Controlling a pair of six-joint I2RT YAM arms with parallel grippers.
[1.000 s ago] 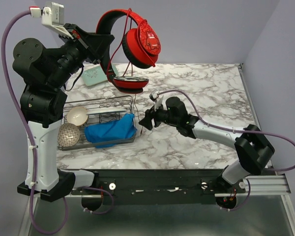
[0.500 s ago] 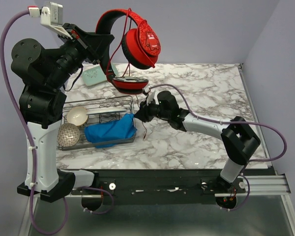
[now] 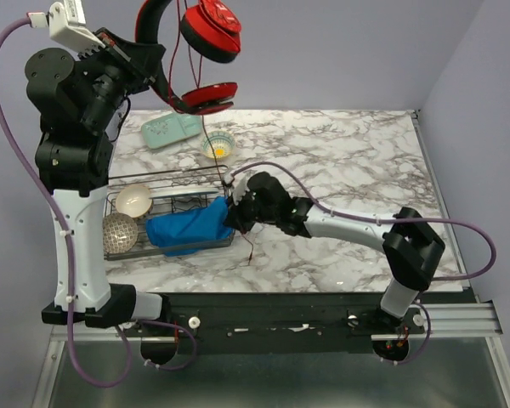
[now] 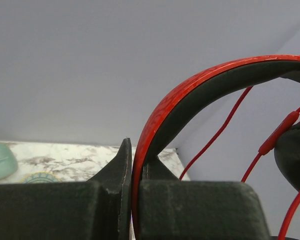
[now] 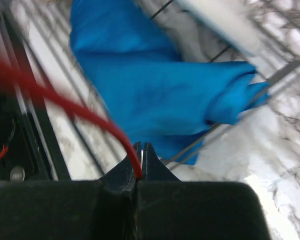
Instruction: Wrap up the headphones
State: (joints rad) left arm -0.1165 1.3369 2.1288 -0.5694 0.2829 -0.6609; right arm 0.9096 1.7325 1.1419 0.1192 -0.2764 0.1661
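Observation:
The red headphones hang high at the top left, above the table's far edge. My left gripper is shut on their black-lined headband, which passes between the jaws of the left gripper. One cup faces the camera and the other cup hangs below it. The thin red cable drops from the cups to my right gripper, beside the rack's right end. In the right wrist view the right gripper is shut on the cable, and the cable's tail trails onto the marble.
A wire rack at the left holds a white bowl, a mesh strainer and a blue cloth, right beside my right gripper. A mint green object and a small bowl sit at the back.
My left arm has moved the headphones to the left. My right gripper has moved left to the rack's end and closed on the cable.

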